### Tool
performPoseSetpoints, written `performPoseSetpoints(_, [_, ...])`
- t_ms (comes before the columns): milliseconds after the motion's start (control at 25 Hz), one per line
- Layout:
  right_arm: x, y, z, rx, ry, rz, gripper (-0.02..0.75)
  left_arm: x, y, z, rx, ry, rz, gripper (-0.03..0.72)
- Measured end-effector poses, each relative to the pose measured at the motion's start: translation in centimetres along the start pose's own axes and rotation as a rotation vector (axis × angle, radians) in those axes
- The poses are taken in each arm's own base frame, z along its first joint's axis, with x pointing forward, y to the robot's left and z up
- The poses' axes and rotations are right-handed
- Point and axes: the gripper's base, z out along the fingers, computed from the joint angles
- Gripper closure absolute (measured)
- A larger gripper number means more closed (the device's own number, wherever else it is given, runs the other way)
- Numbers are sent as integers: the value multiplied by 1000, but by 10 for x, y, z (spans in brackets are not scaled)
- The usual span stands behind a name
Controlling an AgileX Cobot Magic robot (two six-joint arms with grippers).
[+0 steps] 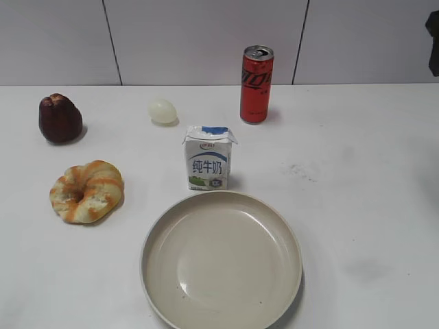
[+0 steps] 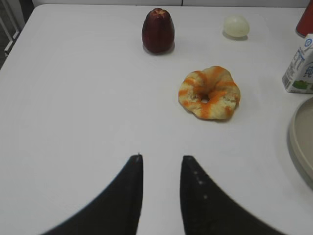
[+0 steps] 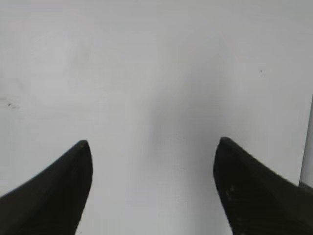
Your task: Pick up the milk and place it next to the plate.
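Milk [image 1: 208,159] stands just behind plate [image 1: 221,260] rim.

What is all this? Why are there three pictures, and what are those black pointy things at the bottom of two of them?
It's a robot with two arms, and each arm ends in a pincer. One picture looks at the table from the front. The other two come from small cameras on the robot's wrists, so the black points are pincer tips. The left pincer has a narrow gap, the right pincer is wide open, and both hold nothing. On the table are a milk carton, a big plate just in front of it, a red can, a bread ring, a dark red fruit and a pale egg-shaped thing.
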Motion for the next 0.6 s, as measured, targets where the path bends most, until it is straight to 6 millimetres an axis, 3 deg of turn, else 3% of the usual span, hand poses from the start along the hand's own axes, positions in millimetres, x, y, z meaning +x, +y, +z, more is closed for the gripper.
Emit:
performPoseSetpoints(80, [22, 0, -18, -8, -9, 3, 156, 0, 0, 0, 0, 0, 0, 479])
performPoseSetpoints(200, [64, 2, -28, -11, 23, 0, 162, 0, 0, 0, 0, 0, 0, 479])
performPoseSetpoints(400, [146, 8, -20, -34, 78, 4, 178, 0, 0, 0, 0, 0, 0, 479])
performPoseSetpoints(600, [219, 12, -17, -37, -8, 7, 178, 0, 0, 0, 0, 0, 0, 479])
